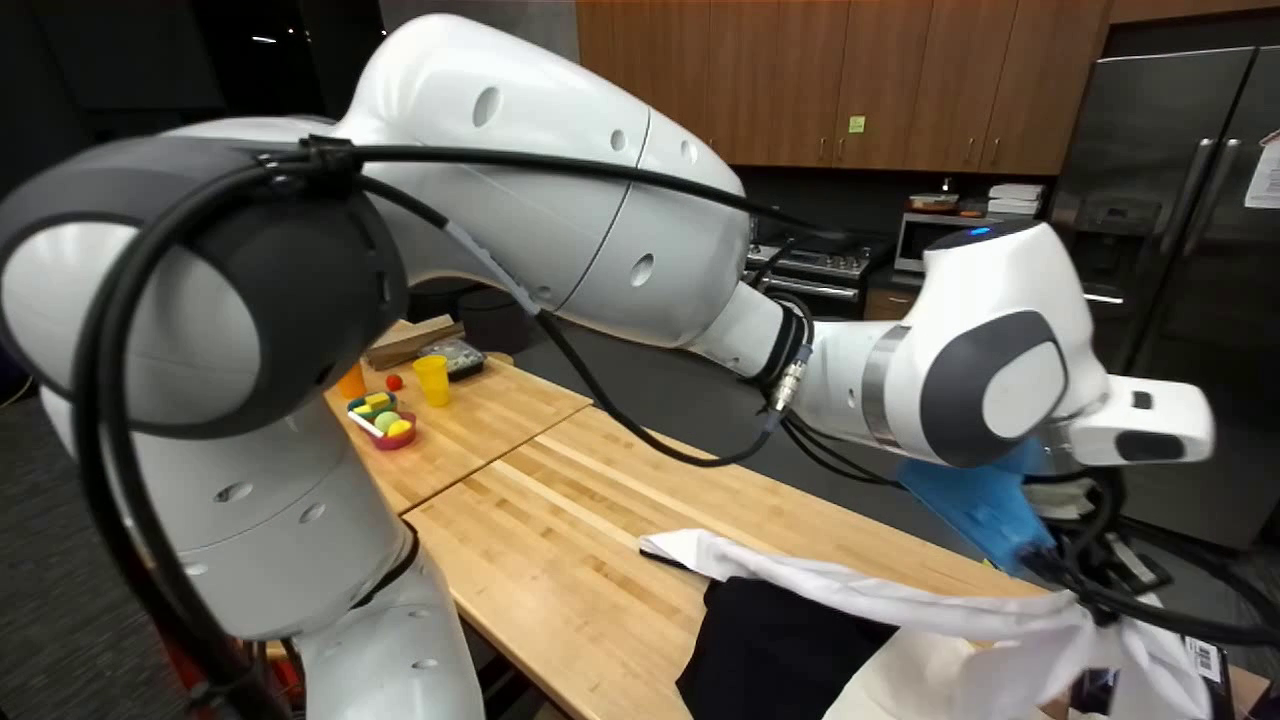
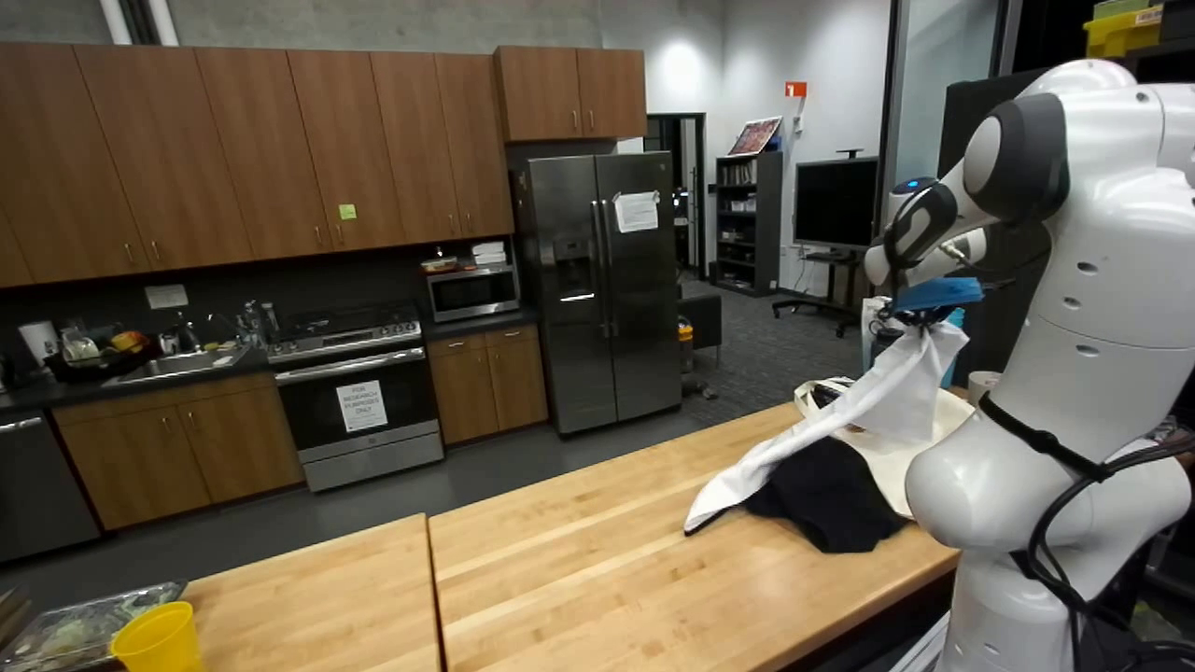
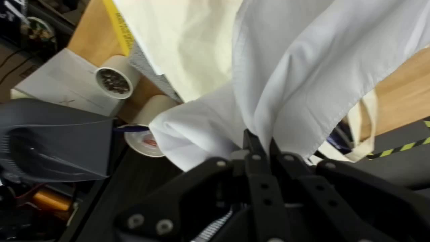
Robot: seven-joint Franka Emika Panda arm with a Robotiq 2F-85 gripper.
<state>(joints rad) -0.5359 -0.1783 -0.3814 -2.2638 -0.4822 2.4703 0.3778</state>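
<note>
I find my gripper (image 3: 261,143) pinched on a gathered fold of white cloth (image 3: 302,84), its tips nearly together. The cloth is thin and smooth, softly creased, with a stitched hem along its edge. In both exterior views it slopes down from my grip as a long, loosely bunched strip, its far end resting on the surface (image 2: 597,560) and showing a dark border there; a shorter flap hangs directly below the grip. The surface is pale wood in laminated strips. Black cloth (image 2: 826,495), matte and rumpled, lies just beside the white strip; I cannot tell whether the two are joined. A cream bag (image 3: 201,43) of creased fabric, with looped handles, lies next to the black cloth. In the wrist view, a white cylindrical cup (image 3: 129,72) holds dark, coarse bits. A flat blue panel (image 1: 965,500) sits above the grip. Well apart, a tapered yellow cup (image 1: 432,380) stands upright near a round pink bowl (image 1: 400,438).
</note>
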